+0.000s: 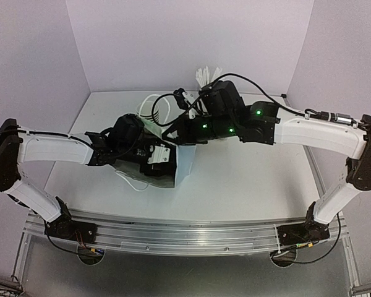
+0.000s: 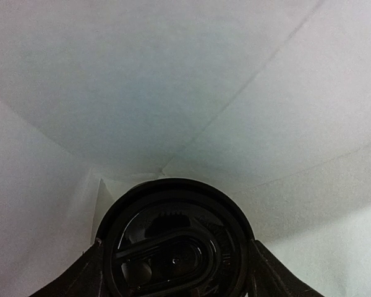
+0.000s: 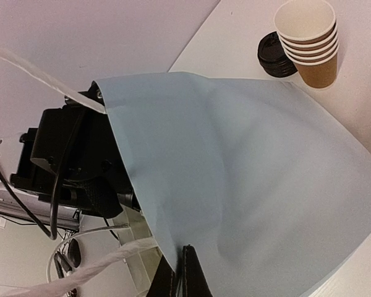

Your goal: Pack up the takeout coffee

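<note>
From the near edge of the surface, both arms reach inward and meet over its middle. The left arm stretches low and nearly level, with its wrist buried in the mouth of a white paper bag that opens toward it.

Inside the bag, the left gripper is spread wide. One finger lies against each side of the coffee cup, so I judge that it has the cup in its hold. Only the round black lid shows, facing back up toward the wrist, so the cup's long axis runs away from the lid and its brown body is hidden. The folded bottom of the bag lies just ahead of the cup. I cannot tell whether the cup's base is resting on the paper.

The right arm comes in higher from the other side, elbow bent. The right gripper is pinched tight on the bag's paper, holding it up. The left arm is the one nearer the cup, and setting it down depends on it.

Farther off, outside the bag, a stack of cups stands just beside a pile of lids.
</note>
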